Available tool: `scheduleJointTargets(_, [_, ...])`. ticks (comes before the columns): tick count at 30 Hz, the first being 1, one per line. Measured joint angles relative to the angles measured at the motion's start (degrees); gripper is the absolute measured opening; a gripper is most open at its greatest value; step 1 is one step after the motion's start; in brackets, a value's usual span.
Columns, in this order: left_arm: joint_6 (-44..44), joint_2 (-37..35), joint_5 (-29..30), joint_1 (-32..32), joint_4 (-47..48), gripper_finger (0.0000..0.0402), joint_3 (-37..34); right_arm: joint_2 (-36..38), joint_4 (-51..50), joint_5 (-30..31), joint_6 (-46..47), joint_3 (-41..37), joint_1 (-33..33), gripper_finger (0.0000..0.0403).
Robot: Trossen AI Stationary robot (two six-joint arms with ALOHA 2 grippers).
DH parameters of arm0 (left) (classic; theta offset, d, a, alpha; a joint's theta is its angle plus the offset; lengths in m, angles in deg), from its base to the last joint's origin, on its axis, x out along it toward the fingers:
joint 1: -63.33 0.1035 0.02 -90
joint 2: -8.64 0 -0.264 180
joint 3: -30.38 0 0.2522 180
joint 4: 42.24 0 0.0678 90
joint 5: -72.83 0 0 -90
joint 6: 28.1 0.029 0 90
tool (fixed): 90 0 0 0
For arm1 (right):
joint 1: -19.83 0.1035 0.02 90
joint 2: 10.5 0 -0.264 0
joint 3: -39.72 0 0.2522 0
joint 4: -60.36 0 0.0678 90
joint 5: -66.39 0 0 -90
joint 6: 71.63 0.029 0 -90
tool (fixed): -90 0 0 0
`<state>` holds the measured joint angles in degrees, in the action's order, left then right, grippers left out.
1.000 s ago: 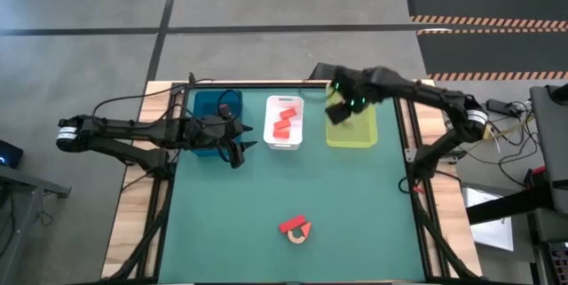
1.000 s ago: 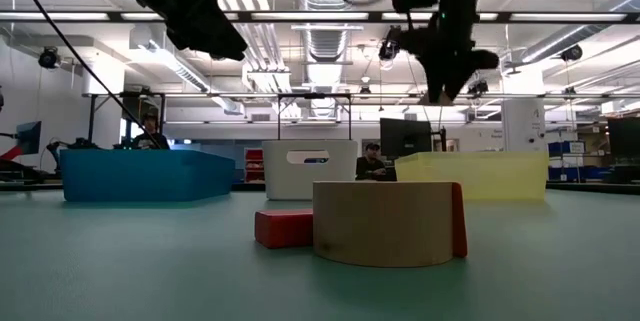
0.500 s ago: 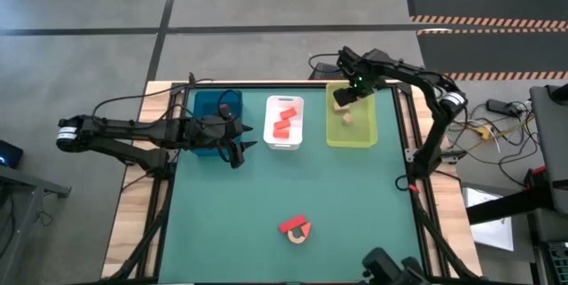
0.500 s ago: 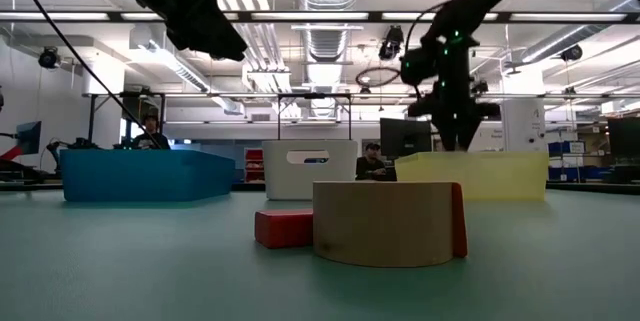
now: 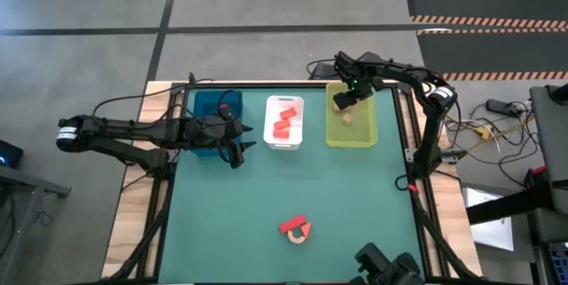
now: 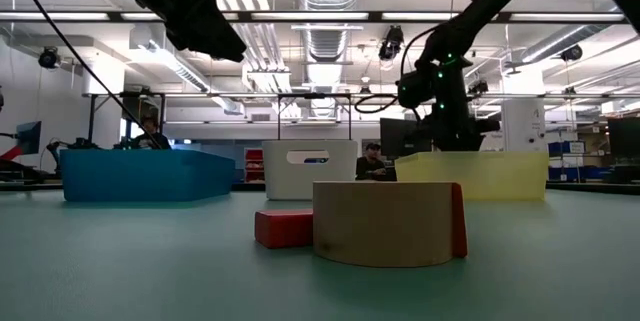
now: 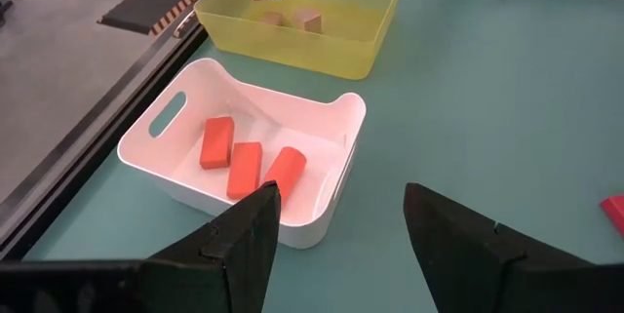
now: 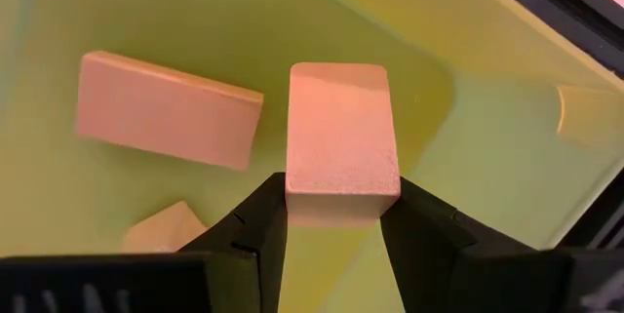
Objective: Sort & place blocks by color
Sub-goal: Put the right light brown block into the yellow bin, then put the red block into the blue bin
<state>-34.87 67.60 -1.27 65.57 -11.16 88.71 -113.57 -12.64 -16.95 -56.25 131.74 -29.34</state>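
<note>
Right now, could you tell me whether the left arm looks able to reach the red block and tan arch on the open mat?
Probably yes. The left gripper hovers open near the blue tray, and bare mat lies between it and the red block beside the tan arch. The right gripper is busy over the yellow-green tray.

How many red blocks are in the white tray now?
3 red blocks lie in the white tray: one, a second and a third, side by side. None seems hidden.

In the low view, the tan arch block (image 6: pixel 385 223) hides most of the red block (image 6: pixel 458 219) behind it. The yellow-green tray (image 6: pixel 475 175) wall hides the blocks inside it there. In the right wrist view, a small tan block (image 8: pixel 168 226) is partly hidden behind a finger.
</note>
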Motion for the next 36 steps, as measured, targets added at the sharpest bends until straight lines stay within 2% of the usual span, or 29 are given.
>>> scheduleJointTargets(11, [-0.04,0.00,0.00,0.00,-0.02,0.0203,0.00,0.17,-0.07,-0.02,-0.40,-0.02,0.04,0.0186])
scheduleJointTargets(21, [-0.42,0.00,0.00,0.00,-0.61,0.0203,-1.52,3.92,-0.89,-0.63,0.01,-0.04,2.01,0.0193])
scheduleJointTargets(28, [-3.33,0.02,0.00,-0.28,-3.18,0.0203,-2.84,12.41,-1.04,-0.63,1.55,-0.04,10.05,0.0187])
scheduleJointTargets(36, [-6.18,0.02,-0.03,-2.44,-3.59,0.0203,-3.04,20.56,1.35,-0.55,1.04,-1.03,25.62,0.0187])
